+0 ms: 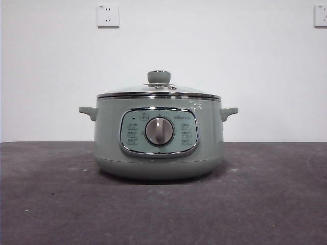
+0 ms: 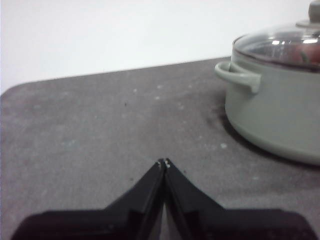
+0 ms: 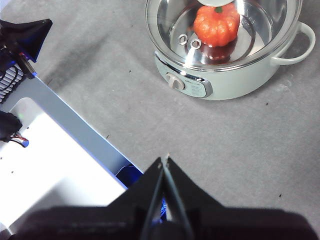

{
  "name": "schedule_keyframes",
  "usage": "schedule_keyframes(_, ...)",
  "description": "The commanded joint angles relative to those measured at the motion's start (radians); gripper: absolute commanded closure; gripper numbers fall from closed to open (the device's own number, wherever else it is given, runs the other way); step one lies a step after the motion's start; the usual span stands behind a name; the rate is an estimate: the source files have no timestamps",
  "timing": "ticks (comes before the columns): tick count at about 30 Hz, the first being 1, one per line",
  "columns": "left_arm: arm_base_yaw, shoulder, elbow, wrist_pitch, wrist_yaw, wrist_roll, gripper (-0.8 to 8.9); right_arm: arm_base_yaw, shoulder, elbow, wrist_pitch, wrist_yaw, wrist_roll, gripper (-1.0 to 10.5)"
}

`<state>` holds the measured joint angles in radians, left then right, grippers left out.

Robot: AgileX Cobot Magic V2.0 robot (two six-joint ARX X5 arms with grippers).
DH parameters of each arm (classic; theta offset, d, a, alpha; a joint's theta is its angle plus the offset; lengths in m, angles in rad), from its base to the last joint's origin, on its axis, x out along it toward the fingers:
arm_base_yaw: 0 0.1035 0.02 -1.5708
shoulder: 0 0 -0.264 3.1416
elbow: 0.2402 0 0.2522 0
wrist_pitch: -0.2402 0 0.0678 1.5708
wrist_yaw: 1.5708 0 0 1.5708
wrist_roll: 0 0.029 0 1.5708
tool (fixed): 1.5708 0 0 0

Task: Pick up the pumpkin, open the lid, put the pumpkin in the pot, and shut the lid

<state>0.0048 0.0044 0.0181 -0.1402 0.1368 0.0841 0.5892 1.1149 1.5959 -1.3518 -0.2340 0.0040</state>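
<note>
The sage-green pot [image 1: 158, 153] stands mid-table with its dial facing the front view. The glass lid [image 1: 159, 92] sits closed on it, its green knob [image 1: 159, 77] on top. In the right wrist view the orange pumpkin [image 3: 216, 25] lies inside the pot [image 3: 240, 75] under the lid [image 3: 175, 30]. My right gripper [image 3: 166, 160] is shut and empty, high above the table, well apart from the pot. My left gripper [image 2: 163, 163] is shut and empty, low over the table beside the pot [image 2: 275, 110], with the lid [image 2: 280, 42] in view.
A grey table [image 1: 51, 204] runs to a white wall with two sockets [image 1: 108, 15]. In the right wrist view a white and blue frame [image 3: 65, 165] lies along the table's front edge, and the other arm's black tip [image 3: 25, 35] is near it.
</note>
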Motion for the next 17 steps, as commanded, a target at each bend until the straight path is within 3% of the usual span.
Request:
schedule_keyframes(1, 0.004, -0.003, -0.016, -0.023, -0.005, -0.009, 8.17, 0.001, -0.003, 0.002, 0.01, 0.0, 0.005, 9.5)
schedule_keyframes(17, 0.004, -0.002, -0.016, -0.033, -0.004, -0.01, 8.17, 0.001, -0.004, 0.002, 0.01, 0.0, 0.005, 9.5)
